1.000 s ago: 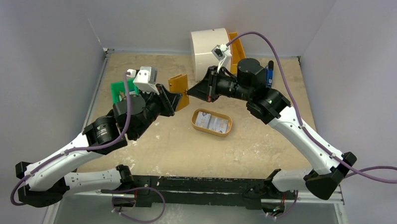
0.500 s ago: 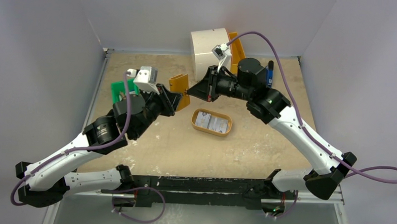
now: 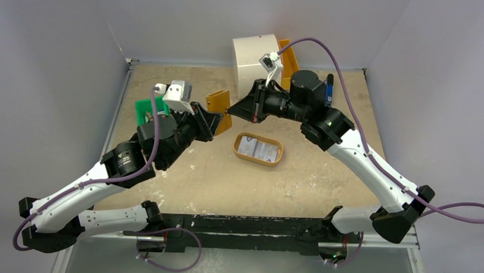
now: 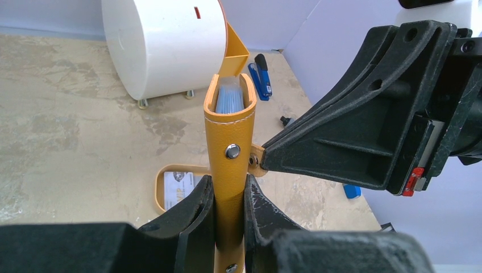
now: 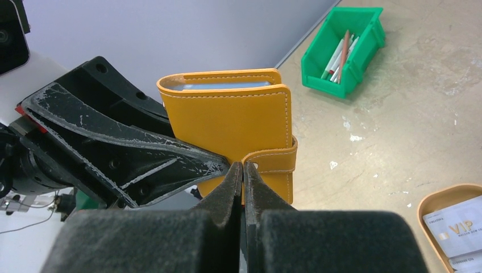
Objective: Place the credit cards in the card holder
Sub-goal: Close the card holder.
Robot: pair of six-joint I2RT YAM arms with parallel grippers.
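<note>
Nothing moved: left fingers point(image 4: 196, 223) clamp the stitched card holder point(image 4: 229, 128), right fingers point(image 5: 229, 189) its strap point(image 5: 277, 160).

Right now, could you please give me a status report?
Left fingers clamp card holder upright. Right fingers pinch its snap tab. Cards lie in oval tray. Nothing in the way.

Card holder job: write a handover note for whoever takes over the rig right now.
Left gripper: shut on the card holder at its lower end, holding it upright in the air.
Right gripper: shut on the holder's strap tab.
Cards: at least two lie in the tan tray.
Done: both arms hold the holder. Something bluish shows inside; cannot tell if it is a card.
Left: open the holder and move the tray's cards in.
</note>
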